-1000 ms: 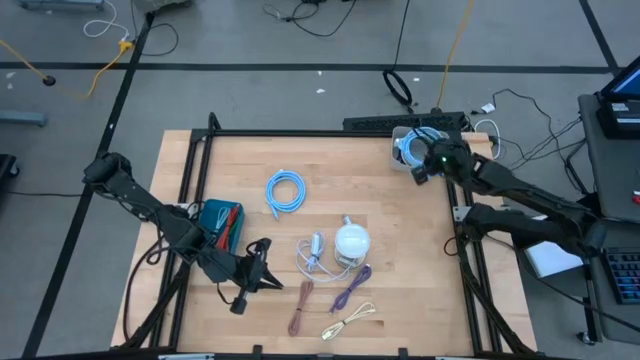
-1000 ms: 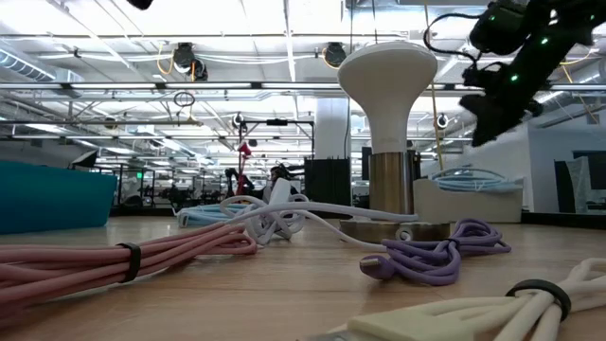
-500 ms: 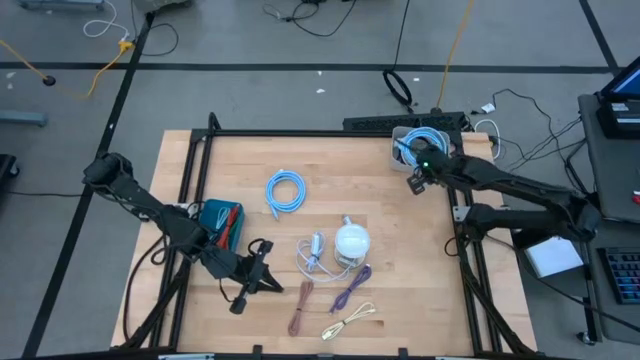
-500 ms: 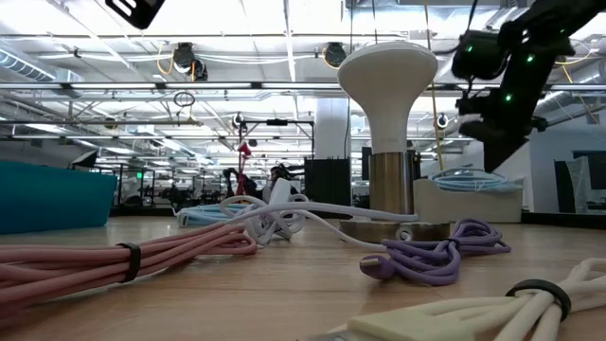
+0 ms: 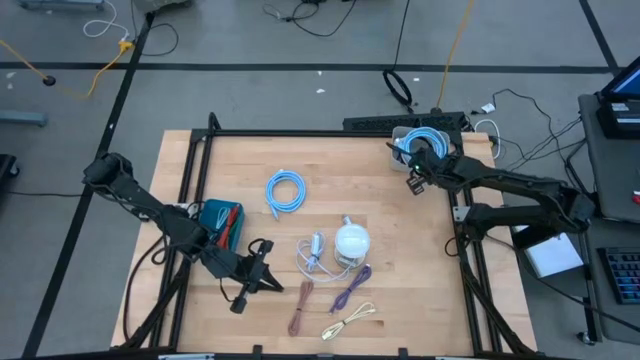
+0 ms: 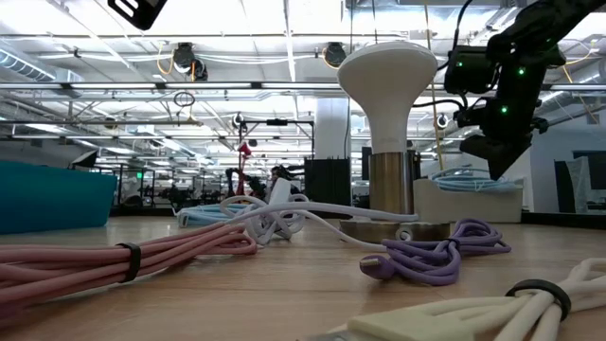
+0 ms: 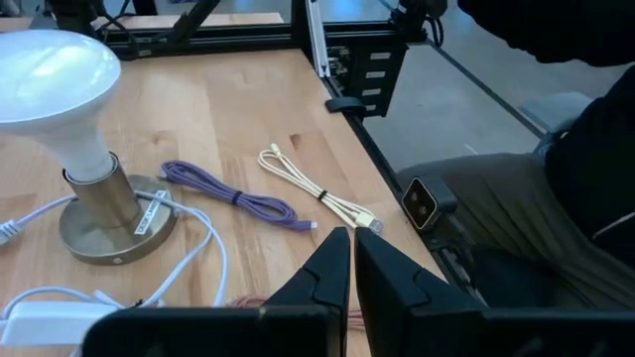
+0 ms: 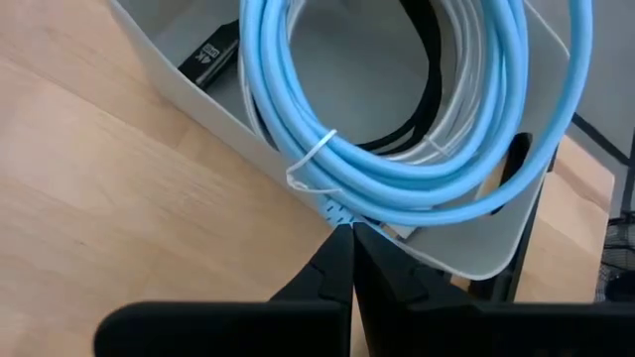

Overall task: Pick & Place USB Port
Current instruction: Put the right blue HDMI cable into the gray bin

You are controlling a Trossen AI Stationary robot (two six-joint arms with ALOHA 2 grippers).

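I see the right gripper (image 8: 345,233) clenched empty beside the bin (image 8: 189,94), whose light-blue cable (image 8: 417,174) lies coiled, tied.

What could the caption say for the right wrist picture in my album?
The robot's shut right hand hangs empty over the rim of a grey bin holding a coiled blue cable.

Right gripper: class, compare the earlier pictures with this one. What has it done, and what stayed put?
The right gripper lowered at the grey bin's rim, its fingers closing empty. The light blue cable coil stays in the bin. The left gripper and the table's cables stayed put.
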